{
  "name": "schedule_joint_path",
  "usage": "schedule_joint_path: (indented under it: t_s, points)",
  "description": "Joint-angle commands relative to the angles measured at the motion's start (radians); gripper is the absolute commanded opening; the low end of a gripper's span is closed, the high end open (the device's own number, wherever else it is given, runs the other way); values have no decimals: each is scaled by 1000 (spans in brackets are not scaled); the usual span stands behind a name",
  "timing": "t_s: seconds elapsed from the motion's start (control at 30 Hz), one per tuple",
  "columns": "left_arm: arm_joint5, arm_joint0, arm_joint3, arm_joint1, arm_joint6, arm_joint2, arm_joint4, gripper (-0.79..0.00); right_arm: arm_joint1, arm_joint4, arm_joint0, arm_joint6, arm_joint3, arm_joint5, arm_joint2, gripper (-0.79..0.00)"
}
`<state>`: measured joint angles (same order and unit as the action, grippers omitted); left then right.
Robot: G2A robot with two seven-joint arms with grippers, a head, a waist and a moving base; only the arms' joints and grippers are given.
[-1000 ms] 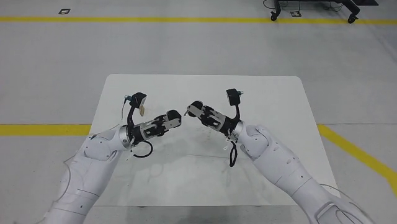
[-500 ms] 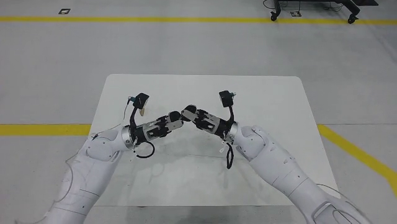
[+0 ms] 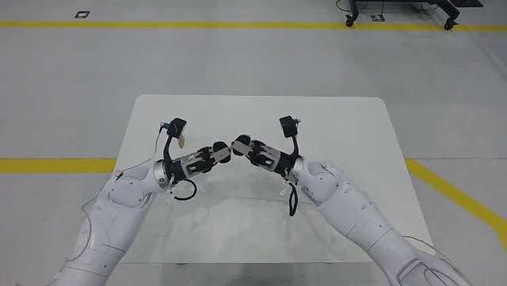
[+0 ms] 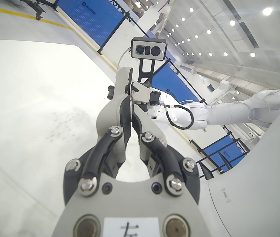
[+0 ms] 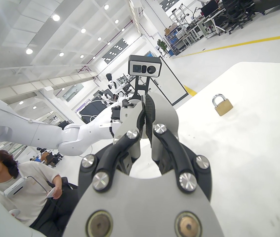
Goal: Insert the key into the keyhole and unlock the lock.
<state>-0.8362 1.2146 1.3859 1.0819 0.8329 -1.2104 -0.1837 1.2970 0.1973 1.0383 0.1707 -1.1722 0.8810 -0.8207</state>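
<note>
Presently, 2 arms are raised over the middle of the white table (image 3: 341, 127), each bent at the elbow and angled inward, so that the forearms form a shallow inverted V in the top view.

Left arm: it comes in from the near left corner, with the wrist turned so its camera mount stands above the forearm. The left gripper (image 3: 223, 153) points toward the table's centre. In its own wrist view the left gripper (image 4: 130, 94) has both ribbed pads pressed together with hardly a gap between them.

Right arm: it comes in from the near right side and mirrors the left. The right gripper (image 3: 240, 143) points back at the left gripper, and the 2 tips sit just beside each other, nearly touching. In its wrist view the right gripper (image 5: 146, 107) likewise shows hardly a gap between its pads.

The left gripper pinches the key between its pads. Whether the right gripper pinches it too cannot be told; its pads hide anything between them.

Padlock (image 5: 222, 106): brass body, silver shackle closed, resting on the table top near a corner, well apart from both grippers.
</note>
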Motion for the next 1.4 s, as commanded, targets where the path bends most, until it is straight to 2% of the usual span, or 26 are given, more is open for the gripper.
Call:
schedule_joint_path:
  t_s: [0.0,0.23,0.53,0.6,0.63,0.67,0.77,0.83,1.0,1.17,1.2,1.23,1.33,1.37]
  points:
    - [5,0,0,0,-11,0,4,-785,0,3,4,2,-3,0,-5,0]
    - [12,9,-6,-3,-49,-15,-66,-785,0,6,9,-2,-9,1,-16,0]
    - [12,9,-6,-3,-49,-15,-66,-785,0,6,9,-2,-9,1,-16,0]
    - [27,8,23,-5,-54,-13,41,-785,-2,64,4,17,-12,-39,-14,0]
    - [22,19,44,-3,-63,-3,33,-785,-3,127,-1,8,-15,-82,-23,0]
    - [22,25,52,-4,-60,-1,27,-785,-5,162,7,5,-26,-83,-23,0]
    - [17,34,71,-12,-4,-8,39,-785,-28,250,-22,166,-5,-21,-44,0]
    - [37,32,77,-21,83,-8,38,-785,-50,302,-24,274,-21,11,-69,0]
    - [52,22,89,-35,182,-13,38,-785,-97,214,19,443,-113,28,-153,0]
    - [70,16,109,-43,221,16,85,-785,-122,125,38,574,-178,-11,-181,0]
    - [67,16,108,-44,218,20,98,-785,-124,107,38,590,-183,-18,-180,-12]
    - [64,16,106,-44,215,23,109,-785,-125,92,37,603,-188,-23,-177,-139]
    - [63,14,105,-44,193,33,139,-785,-127,63,31,622,-190,-38,-166,-394]
    - [62,14,105,-44,187,37,141,-785,-127,54,28,625,-189,-43,-161,-403]
